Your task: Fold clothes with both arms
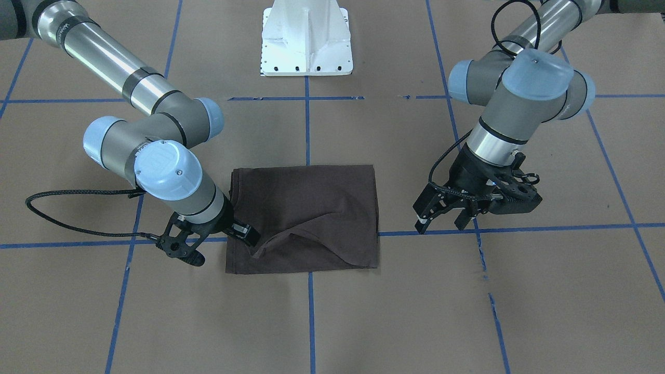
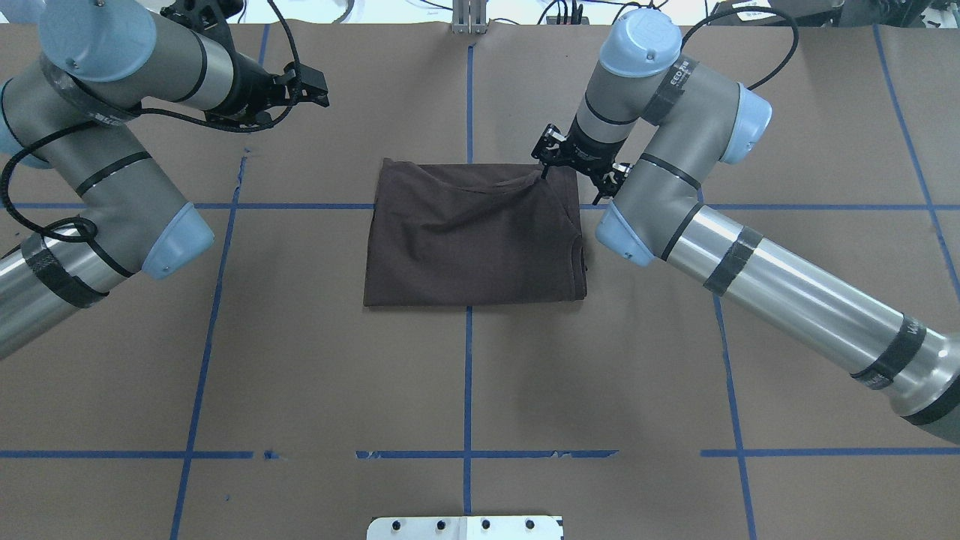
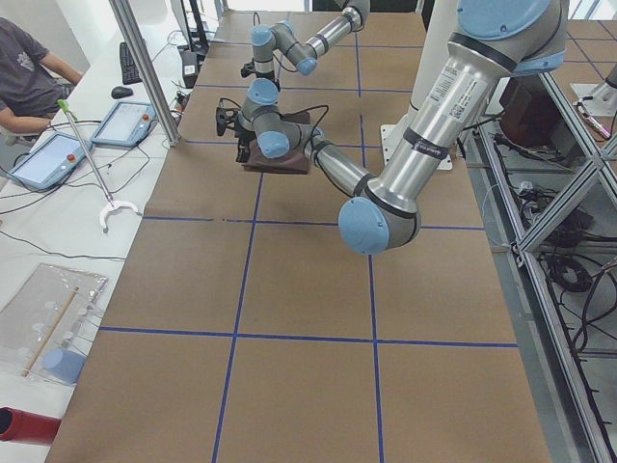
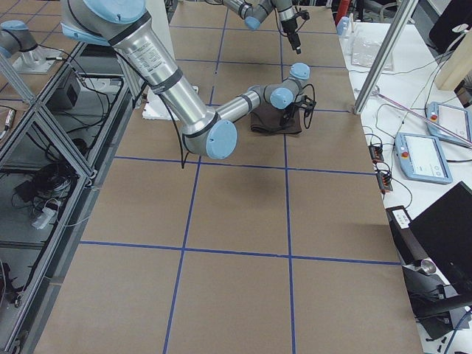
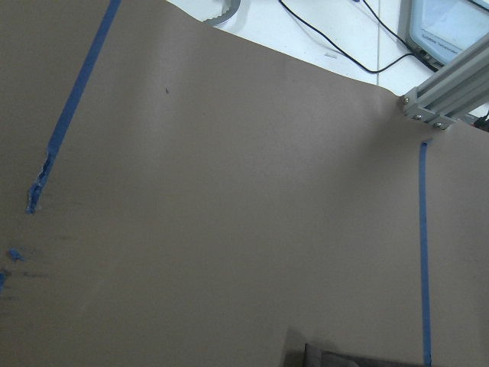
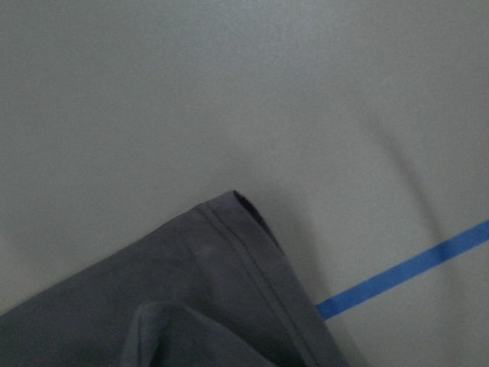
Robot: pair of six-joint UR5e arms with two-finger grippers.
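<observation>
- Your worktop (image 2: 315, 360) is brown paper crossed by blue tape lines (image 2: 466, 390), and it carries everything here.
- The T-shirt (image 2: 472, 240) lies folded into a dark rectangle on it, between the two tools; one fold ridge is raised up to the right tool.
- Your right tool (image 1: 248, 238) sits at the shirt's far corner on the operators' side, tips above the cloth. It is open over the T-shirt there, where the wrinkle starts.
- Your left tool (image 1: 446, 215) hangs above bare paper, well apart from the shirt, its fingers (image 1: 425, 222) spread and released, grasping nothing.
- The shirt's hemmed corner (image 6: 241, 208) lies flat beside a tape line in the right wrist view.
</observation>
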